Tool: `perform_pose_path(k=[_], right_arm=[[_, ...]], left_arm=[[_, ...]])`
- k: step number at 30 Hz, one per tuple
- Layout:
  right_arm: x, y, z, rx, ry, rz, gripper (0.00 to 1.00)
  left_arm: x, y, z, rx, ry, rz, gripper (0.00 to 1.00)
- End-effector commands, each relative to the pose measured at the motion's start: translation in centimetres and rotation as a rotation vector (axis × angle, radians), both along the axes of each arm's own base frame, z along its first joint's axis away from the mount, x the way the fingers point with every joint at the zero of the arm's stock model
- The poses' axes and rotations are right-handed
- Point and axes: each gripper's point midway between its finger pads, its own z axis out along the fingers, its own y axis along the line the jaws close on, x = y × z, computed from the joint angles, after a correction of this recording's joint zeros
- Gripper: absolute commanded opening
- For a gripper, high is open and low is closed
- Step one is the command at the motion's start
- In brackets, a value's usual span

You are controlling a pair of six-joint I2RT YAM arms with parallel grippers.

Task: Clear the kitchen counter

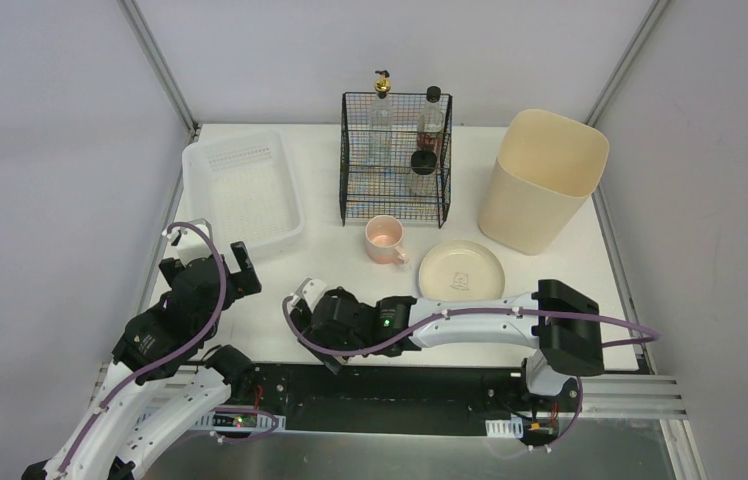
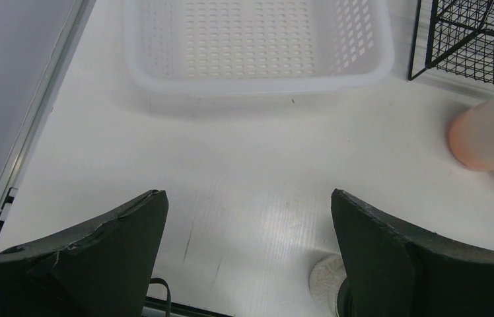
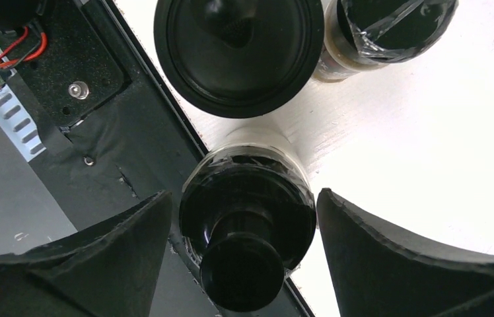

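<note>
Kitchen counter w/ R gripper astride black-capped bottle

passable over bare kitchen counter between tray and mug. blocked at back by wire rack and bin; plate just beside mug. tight at near edge: capped bottle, black disc, second bottle crowded together.

The left fingers gape wide; the right arm bends leftward, right fingers parted.
</note>
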Motion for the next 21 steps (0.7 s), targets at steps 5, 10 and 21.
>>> perform_pose_path(k=[5, 10, 21], right_arm=[[0.6, 1.1, 0.1, 0.005, -0.023, -0.024, 0.72], [1.0, 1.0, 0.5, 0.009, -0.047, -0.039, 0.62], [2.9, -0.2, 7.0, 0.129, -0.136, -0.122, 0.45]], left_arm=[[-0.1, 0.3, 0.5, -0.006, -0.003, 0.019, 1.00], [-0.1, 0.3, 0.5, -0.007, -0.006, 0.018, 1.00], [-0.1, 0.2, 0.4, -0.005, 0.000, 0.012, 1.00]])
